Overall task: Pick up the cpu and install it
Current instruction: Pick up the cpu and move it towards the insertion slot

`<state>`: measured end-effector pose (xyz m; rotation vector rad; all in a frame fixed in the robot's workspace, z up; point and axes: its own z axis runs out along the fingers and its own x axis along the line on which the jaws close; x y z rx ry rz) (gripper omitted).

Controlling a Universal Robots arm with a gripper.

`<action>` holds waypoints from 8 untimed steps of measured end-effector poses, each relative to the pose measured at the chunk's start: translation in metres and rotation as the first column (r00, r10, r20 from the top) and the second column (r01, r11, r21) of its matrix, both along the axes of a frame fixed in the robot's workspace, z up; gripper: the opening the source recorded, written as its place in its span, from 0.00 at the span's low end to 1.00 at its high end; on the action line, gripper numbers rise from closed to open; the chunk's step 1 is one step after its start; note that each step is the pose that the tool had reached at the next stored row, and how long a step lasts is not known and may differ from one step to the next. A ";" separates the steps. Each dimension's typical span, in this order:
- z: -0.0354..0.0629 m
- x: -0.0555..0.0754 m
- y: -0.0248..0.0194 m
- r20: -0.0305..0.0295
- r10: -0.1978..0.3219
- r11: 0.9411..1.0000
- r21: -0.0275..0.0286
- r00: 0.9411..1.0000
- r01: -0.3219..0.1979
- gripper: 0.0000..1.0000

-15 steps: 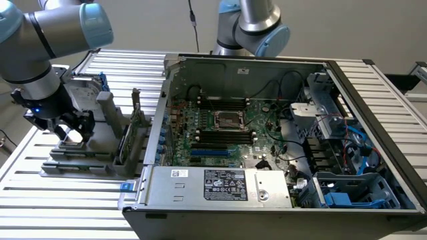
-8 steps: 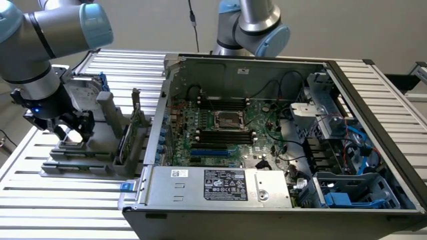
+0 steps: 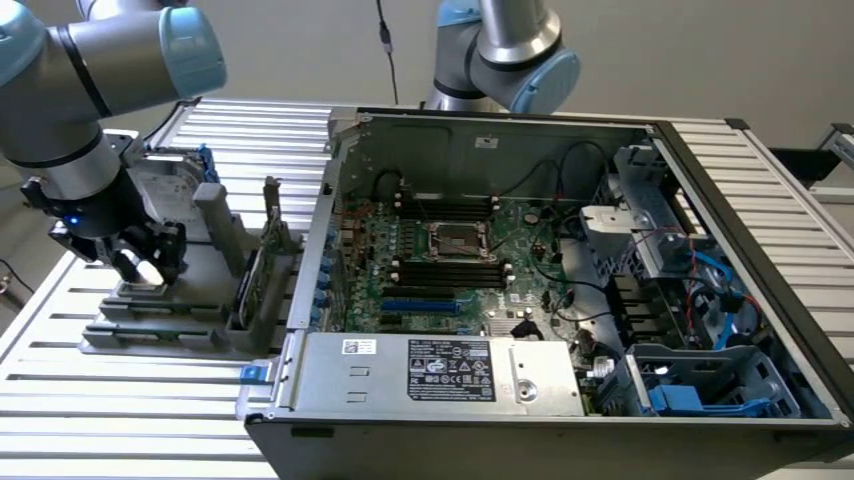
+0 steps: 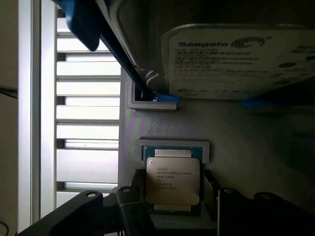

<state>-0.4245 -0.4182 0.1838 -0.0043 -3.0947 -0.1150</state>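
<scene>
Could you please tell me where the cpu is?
The cpu sits in a grey holder beside the hard drive, on the exterior view's left, under the gripper.

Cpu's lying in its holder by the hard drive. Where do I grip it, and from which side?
Pinch the cpu by two opposite thin edges, coming straight down from above. It lies flat, metal top up, in its gray holder; the smooth top offers nothing to grasp, and the holder likely blocks a sideways approach.

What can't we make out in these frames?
Wrist view: print on the cpu, too small to read.
Wrist view: hard drive, cut off by the frame edge.
Exterior view: socket state, too small; tray slots under the gripper, hidden by it.
</scene>
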 end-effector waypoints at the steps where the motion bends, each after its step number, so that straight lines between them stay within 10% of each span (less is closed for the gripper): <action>1: 0.0000 0.000 0.0000 0.000 0.000 1.000 0.000 1.000 0.000 0.55; 8: 0.0009 0.000 0.0000 0.000 0.000 1.000 0.001 1.000 0.000 0.55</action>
